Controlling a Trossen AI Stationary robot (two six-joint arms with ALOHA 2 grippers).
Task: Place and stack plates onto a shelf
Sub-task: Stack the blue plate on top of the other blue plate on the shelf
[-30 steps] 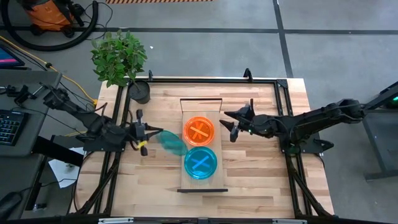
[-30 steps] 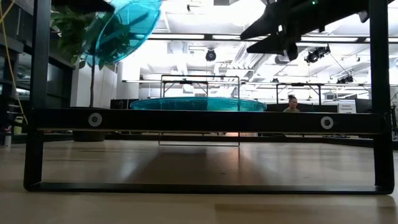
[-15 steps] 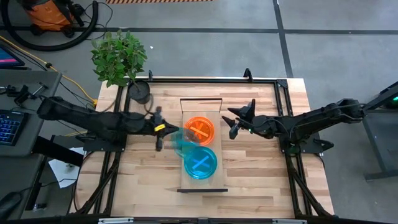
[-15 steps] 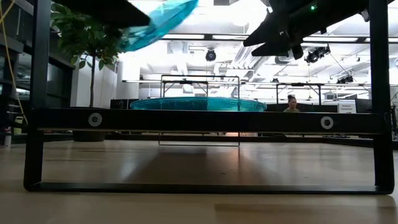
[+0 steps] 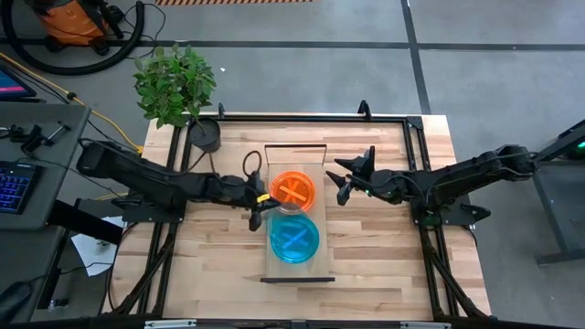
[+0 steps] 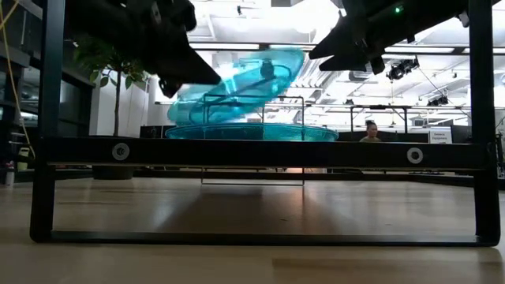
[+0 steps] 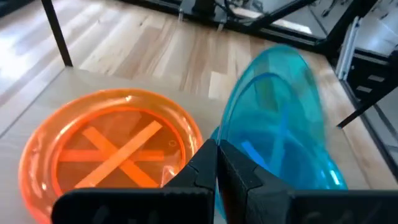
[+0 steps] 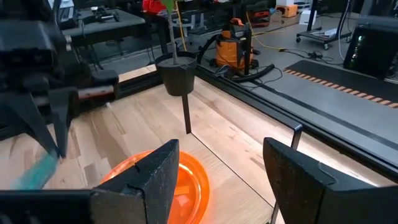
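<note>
Blue plate (image 7: 273, 130) in left gripper (image 5: 259, 200), unlabelled

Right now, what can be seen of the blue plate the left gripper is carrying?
The carried blue plate is small, round, translucent cyan plastic with a raised rim. The left gripper is shut on its edge. It hangs tilted, just above another blue plate that lies flat on the shelf, beside the orange plate. Whether the two blue plates touch, I cannot tell.
</note>
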